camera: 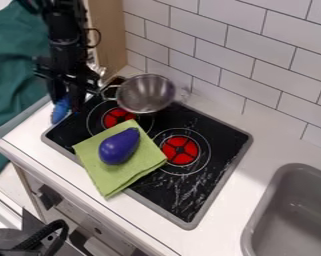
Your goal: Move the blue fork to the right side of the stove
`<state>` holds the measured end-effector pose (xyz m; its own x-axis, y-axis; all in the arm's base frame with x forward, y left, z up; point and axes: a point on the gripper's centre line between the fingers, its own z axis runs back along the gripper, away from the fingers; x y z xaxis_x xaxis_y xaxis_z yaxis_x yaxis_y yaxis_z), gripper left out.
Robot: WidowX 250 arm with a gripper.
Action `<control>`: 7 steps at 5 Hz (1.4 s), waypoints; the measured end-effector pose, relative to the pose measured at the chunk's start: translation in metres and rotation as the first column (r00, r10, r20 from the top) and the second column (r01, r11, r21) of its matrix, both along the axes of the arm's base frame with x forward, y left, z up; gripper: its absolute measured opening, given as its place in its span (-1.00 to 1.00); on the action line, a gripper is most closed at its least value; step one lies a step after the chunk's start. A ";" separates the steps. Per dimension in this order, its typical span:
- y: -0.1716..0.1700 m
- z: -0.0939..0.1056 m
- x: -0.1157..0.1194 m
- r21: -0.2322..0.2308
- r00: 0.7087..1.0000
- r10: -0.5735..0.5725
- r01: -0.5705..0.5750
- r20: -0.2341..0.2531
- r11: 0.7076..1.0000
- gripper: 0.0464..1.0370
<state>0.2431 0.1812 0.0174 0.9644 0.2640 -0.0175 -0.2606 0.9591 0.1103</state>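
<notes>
One blue fork (60,110), just left of the stove (221,142).
Apparently directly below the gripper (68,97); cannot tell jaws spread from pinching.

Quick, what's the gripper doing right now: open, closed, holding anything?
Black robot gripper: right at the blue fork, but open or closed, and whether it holds it, can't be told.
</notes>
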 end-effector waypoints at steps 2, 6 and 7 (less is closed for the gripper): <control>-0.031 0.029 0.009 0.051 0.999 -0.028 0.026 0.033 0.998 -0.35; -0.178 0.016 0.042 -0.012 0.957 -0.289 0.290 0.025 0.957 -0.35; -0.187 0.001 0.037 -0.020 0.937 -0.350 0.350 0.008 0.937 -0.35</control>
